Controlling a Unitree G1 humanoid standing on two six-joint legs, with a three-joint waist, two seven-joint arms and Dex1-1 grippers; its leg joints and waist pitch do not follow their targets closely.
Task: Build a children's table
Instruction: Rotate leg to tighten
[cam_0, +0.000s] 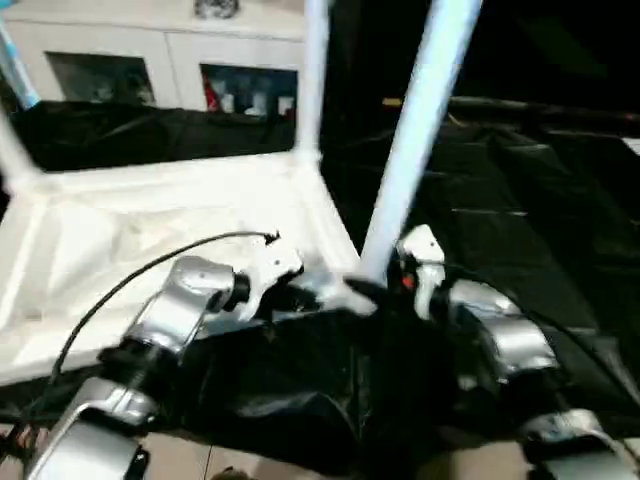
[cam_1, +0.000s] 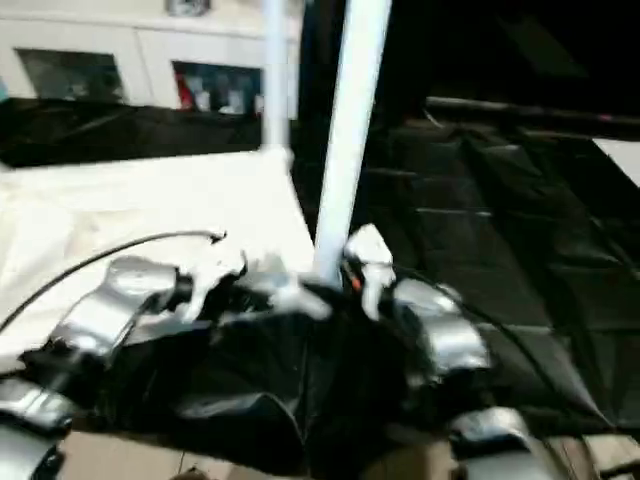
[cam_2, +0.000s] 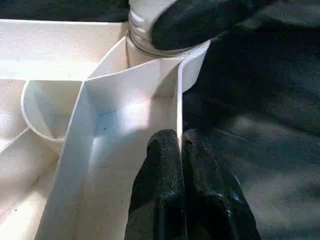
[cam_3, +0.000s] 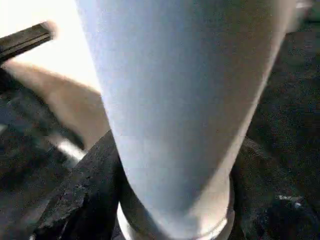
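Our left gripper (cam_2: 180, 165): jaws drawn narrow, pinching the thin rim wall of the table top (cam_0: 150, 230) between the two black fingers (cam_2: 157, 175), one inside the rim, one outside. The grip sits just short of the near corner socket, where a leg is seated.

Our right gripper (cam_0: 375, 290): jaws closed around the base of the near leg (cam_0: 415, 140), right where it enters that corner of the table top. In the right wrist view the black fingers (cam_3: 85, 200) hug the leg's foot collar on both sides; the pale shaft (cam_3: 185, 100) rises steeply away from the wrist.

The table top lies upside down, ribbed underside facing up, on black sheeting (cam_0: 520, 180) that covers the surface below. All white plastic. Inner ribs form compartments beside the corner; a curved rib (cam_2: 35, 120) shows just inside the rim from the left gripper.

A second leg (cam_0: 315, 75) stands upright at the far corner on the same side as the near leg. A third leg (cam_0: 12, 150) rises at the opposite far corner, tilted in our view.

Beyond the table top stands a white cabinet (cam_0: 170, 50) with glass doors; coloured items behind the glass are too blurred to identify.

A black cable (cam_0: 150, 270) arcs over the left forearm above the table top.

No readable writing or labels anywhere.
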